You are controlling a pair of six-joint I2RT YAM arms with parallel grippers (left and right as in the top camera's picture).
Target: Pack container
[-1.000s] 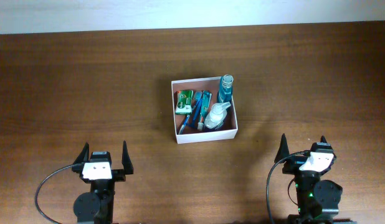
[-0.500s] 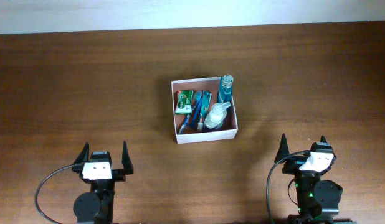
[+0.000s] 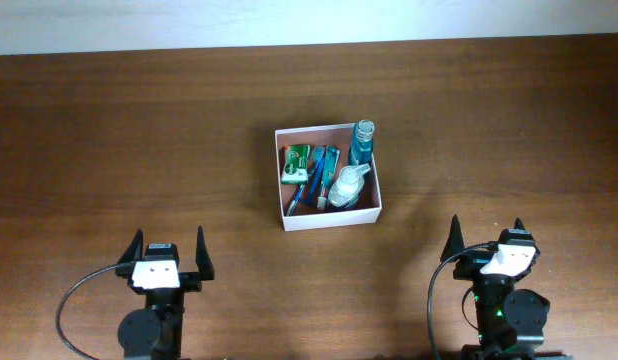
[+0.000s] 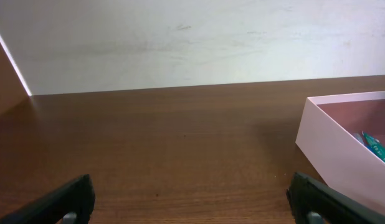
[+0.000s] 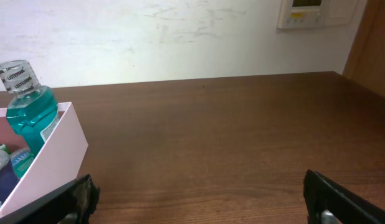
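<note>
While both arms sit at the near edge of the table, my left gripper and my right gripper stand spread wide, holding nothing. The container sits mid-table, well apart from both. Inside it, a blue mouthwash bottle occupies the far right corner and a green packet the far left.

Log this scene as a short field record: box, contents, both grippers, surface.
container: square shallow white-walled box, reddish-brown floor, open top, mid-table
contents: blue mouthwash bottle standing in the far right corner; small green packet; teal tube; clear plastic bottle lying down
left gripper: open, empty, apart from the box
right gripper: open, empty, apart from the box
surface: dark brown wooden table
</note>
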